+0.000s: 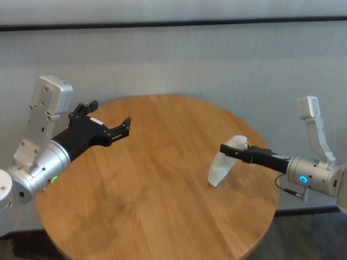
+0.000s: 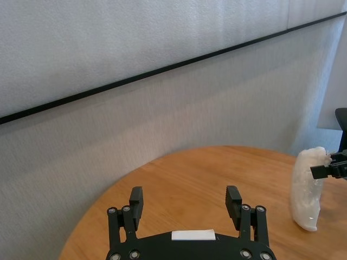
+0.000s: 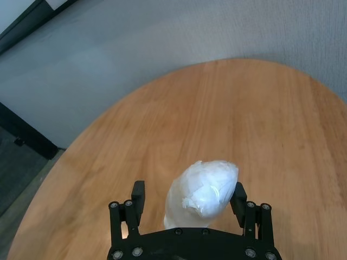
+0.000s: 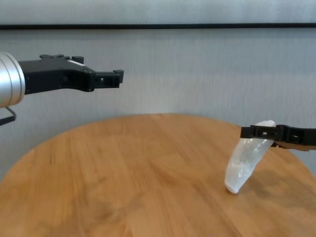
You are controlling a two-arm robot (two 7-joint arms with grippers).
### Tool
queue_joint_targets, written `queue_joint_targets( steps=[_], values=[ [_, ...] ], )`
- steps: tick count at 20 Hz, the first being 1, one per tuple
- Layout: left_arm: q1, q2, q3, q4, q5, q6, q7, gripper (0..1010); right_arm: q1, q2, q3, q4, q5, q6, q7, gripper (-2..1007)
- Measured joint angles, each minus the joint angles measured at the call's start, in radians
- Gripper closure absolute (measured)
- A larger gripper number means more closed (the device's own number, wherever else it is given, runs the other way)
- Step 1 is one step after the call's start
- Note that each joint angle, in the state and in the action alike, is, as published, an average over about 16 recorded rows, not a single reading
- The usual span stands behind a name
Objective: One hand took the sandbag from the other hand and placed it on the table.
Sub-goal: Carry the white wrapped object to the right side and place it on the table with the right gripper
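The white glossy sandbag (image 1: 222, 165) stands tilted on the round wooden table (image 1: 152, 189), its lower tip on the wood near the right edge. My right gripper (image 1: 230, 150) is level with the bag's top. In the right wrist view its black fingers (image 3: 137, 199) are spread wide, and the sandbag (image 3: 203, 192) sits between them, close against one finger. The chest view shows the sandbag (image 4: 244, 163) leaning under the right gripper (image 4: 253, 132). My left gripper (image 1: 108, 115) is open and empty, raised above the table's left side, far from the bag.
A grey panelled wall (image 1: 217, 59) with a dark horizontal strip stands behind the table. The table's right rim (image 1: 271, 179) lies just past the bag. No other objects are on the wood (image 4: 123, 168).
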Motion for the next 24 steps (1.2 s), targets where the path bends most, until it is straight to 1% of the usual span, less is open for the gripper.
queue_joint_targets(
  steps=[6,14,18,24],
  values=[
    [0.000,0.000,0.000,0.000,0.000,0.000,0.000,8,-0.001,0.000,0.001,-0.001,0.000,0.000,-0.001,16],
    [0.000,0.000,0.000,0.000,0.000,0.000,0.000,8,0.001,0.001,0.001,-0.002,-0.002,-0.003,-0.003,5],
    [0.000,0.000,0.000,0.000,0.000,0.000,0.000,8,0.012,0.001,-0.002,-0.004,-0.018,-0.017,-0.005,5],
    [0.000,0.000,0.000,0.000,0.000,0.000,0.000,8,0.044,-0.005,-0.010,-0.003,-0.061,-0.054,0.003,5]
  ],
)
